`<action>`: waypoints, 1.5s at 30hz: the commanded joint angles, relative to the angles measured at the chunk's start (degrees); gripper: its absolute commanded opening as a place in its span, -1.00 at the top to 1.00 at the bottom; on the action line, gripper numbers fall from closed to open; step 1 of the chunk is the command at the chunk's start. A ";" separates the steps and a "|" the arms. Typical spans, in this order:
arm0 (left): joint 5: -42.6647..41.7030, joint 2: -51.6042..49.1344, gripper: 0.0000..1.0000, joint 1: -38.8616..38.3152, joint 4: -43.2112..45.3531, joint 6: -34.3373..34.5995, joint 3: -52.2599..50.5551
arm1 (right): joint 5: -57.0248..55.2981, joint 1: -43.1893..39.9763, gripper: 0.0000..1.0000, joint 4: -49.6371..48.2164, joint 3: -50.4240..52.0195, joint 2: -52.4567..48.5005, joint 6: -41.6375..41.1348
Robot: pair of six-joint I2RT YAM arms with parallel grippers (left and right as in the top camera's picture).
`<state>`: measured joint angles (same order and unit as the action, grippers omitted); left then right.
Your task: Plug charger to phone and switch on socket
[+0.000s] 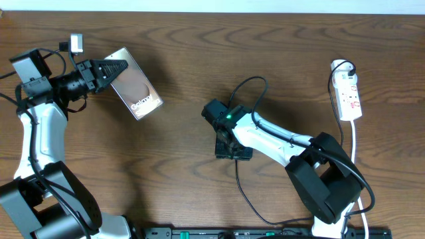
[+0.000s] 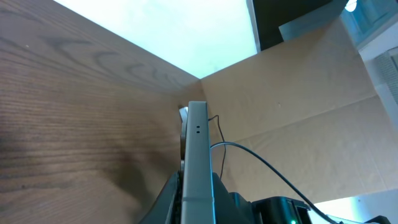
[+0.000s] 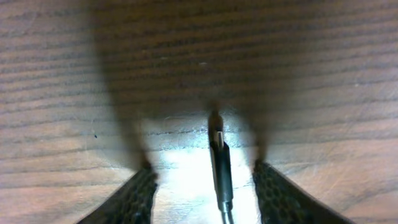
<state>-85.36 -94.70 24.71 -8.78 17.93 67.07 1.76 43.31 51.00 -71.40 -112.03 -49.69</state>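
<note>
The phone is a brownish-grey slab with white "Galaxy" lettering, at the left of the table. My left gripper is shut on its upper end. In the left wrist view the phone shows edge-on between the jaws. The charger's slim black connector lies on the table between the fingers of my right gripper, which is open and touches neither side of it. In the overhead view that gripper points down mid-table, and the thin cable trails toward the front edge. The socket lies at the far right.
A black plug sits at the socket's far end and its white cord runs toward the front. A black arm cable loops above the right wrist. The right arm shows beyond the phone in the left wrist view.
</note>
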 commanded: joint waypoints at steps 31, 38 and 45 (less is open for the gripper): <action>-2.01 1.31 0.85 0.24 0.04 -0.35 0.63 | -0.07 0.24 0.86 0.42 0.37 -0.61 -0.02; -2.01 1.31 0.85 0.24 0.07 -0.35 0.63 | -0.07 0.24 0.93 1.05 0.37 -0.61 -0.04; -2.01 1.31 0.85 0.24 0.07 -0.35 0.66 | 0.15 0.26 0.98 1.64 0.39 -0.61 -0.42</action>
<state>-85.36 -94.70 24.71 -8.78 17.93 67.07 1.78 43.31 52.27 -71.40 -112.03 -49.43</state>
